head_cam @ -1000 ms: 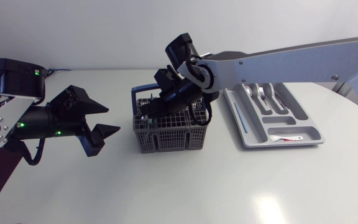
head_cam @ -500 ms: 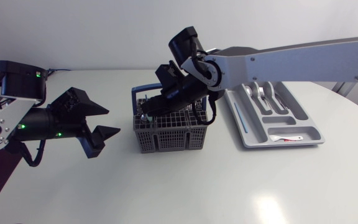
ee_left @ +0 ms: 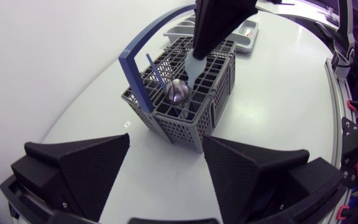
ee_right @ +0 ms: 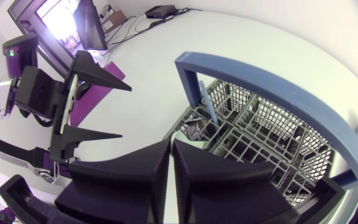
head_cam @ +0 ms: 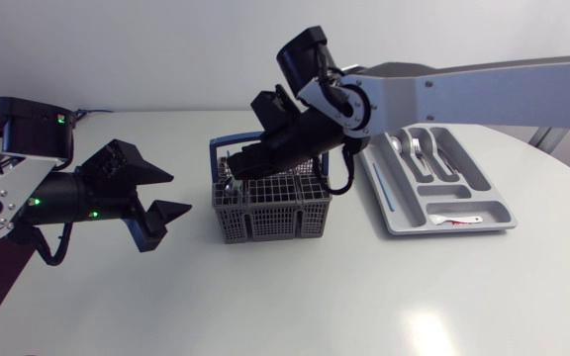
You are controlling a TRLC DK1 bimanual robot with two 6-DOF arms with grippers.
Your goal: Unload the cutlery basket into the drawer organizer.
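- Jaws on the left arm (head_cam: 47,193) stand wide apart and hold nothing; they hang well above the bench (head_cam: 315,297), pointing at the basket (head_cam: 270,210) but well short of it.
- Jaws on the right arm (head_cam: 443,89) are pressed almost together, with only a thin slit between the two fingers (ee_right: 123,171). They are clamped on a pale plastic piece (ee_left: 193,66).
- That pale piece sticks down out of the right jaws into a cell at the end of the basket facing the left arm. It is probably the handle of a plastic utensil, but its lower end is hidden among the grid walls, so I cannot tell which kind.
- The right arm comes in from the right side and reaches over the organizer (head_cam: 453,229), so its jaws sit over the end of the basket that faces the left arm.
- The grey basket stands upright near the middle of the bench, between the left jaws and the organizer. Its blue handle (ee_right: 260,70) arches upright over the basket's whole length.
- A metal spoon (ee_left: 178,91) stands in the basket with its bowl up, just beside the pale piece. A thin blue stick (ee_left: 156,67) leans in a cell next to it, close to the handle.
- The grey organizer lies flat to the right of the basket, close to it.
- Its far compartments hold spoons and forks (head_cam: 414,148), its long narrow slot nearest the basket holds a blue rod (head_cam: 383,188), and its near cross compartment holds a small white and red item (head_cam: 453,220).
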